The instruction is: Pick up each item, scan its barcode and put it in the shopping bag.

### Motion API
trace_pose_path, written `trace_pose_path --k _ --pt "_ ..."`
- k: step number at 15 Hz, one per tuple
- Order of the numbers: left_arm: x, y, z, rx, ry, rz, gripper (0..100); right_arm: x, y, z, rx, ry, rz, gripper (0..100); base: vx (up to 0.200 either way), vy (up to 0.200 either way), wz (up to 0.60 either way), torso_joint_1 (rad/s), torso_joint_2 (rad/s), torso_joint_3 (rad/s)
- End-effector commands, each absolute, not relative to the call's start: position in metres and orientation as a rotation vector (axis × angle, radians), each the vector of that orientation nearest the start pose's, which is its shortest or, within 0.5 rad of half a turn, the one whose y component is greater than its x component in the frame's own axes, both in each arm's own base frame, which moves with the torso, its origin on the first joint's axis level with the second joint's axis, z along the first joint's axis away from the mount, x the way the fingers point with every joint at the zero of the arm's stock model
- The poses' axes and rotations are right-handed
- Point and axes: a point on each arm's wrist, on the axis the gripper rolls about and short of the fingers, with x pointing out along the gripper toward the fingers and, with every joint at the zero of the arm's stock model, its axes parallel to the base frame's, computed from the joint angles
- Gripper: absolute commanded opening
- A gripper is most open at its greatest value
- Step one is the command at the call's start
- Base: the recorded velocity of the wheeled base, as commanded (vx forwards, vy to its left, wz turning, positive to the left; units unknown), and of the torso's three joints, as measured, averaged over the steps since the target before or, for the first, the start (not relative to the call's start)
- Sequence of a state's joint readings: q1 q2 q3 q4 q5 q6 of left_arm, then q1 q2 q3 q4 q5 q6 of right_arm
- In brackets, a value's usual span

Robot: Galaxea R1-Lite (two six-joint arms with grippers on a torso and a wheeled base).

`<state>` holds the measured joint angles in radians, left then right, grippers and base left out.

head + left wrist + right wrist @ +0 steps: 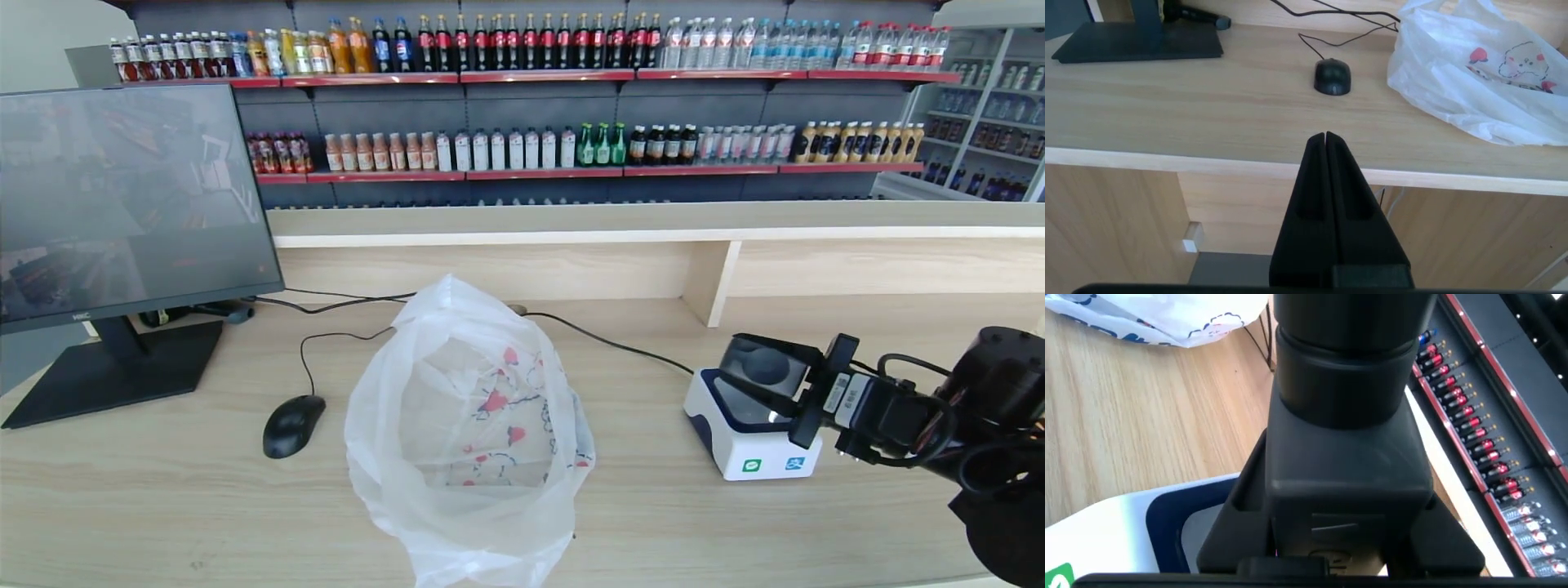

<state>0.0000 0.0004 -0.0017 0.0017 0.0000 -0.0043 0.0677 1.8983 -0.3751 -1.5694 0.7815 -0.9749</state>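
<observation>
1. The right gripper (796,392) is at the right side of the table (163,506). It looks to be pinching a dark item (759,363) between its fingers.
2. The dark item hangs just over the scanner (751,449), a white and blue box with a dark window on top. Whether the two touch cannot be told.
3. In the right wrist view the dark item is round at one end and boxy at the other. It looks hard and smooth, so it will likely keep its shape when squeezed. A smooth thing can slip, so the flat, boxy sides are the best place to hold it. How heavy it is cannot be told.
4. No barcode can be seen on it from here.
5. The shopping bag (469,425) sits in the middle of the table, well apart from the scanner. Its mouth is open. It is thin, soft and floppy, and it looks very light, so a bump could push it or fold its mouth shut. The item is best let go right over the opening.
6. The left gripper (1325,135) has its fingers pressed together and holds nothing. It hangs by the front edge of the table, near the mouse (1332,77).
</observation>
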Motion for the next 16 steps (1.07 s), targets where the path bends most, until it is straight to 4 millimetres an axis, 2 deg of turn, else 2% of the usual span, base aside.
trace_pose_path --k 1,12,16 --pt "-0.0229 0.0 0.0757 -0.005 0.0 0.0 0 0.2755 0.0349 0.118 -0.936 -0.462 0.758 0 0.0 0.0 0.0 0.0 0.0 0.0" --pt "-0.0229 0.0 0.0757 -0.005 0.0 0.0 0 0.2725 0.0347 0.1161 -0.943 -0.456 0.761 0 0.0 0.0 0.0 0.0 0.0 0.0" --pt "-0.0229 0.0 0.0757 -0.005 0.0 0.0 0 0.2772 0.035 0.1211 -0.935 -0.471 0.749 0 0.0 0.0 0.0 0.0 0.0 0.0"
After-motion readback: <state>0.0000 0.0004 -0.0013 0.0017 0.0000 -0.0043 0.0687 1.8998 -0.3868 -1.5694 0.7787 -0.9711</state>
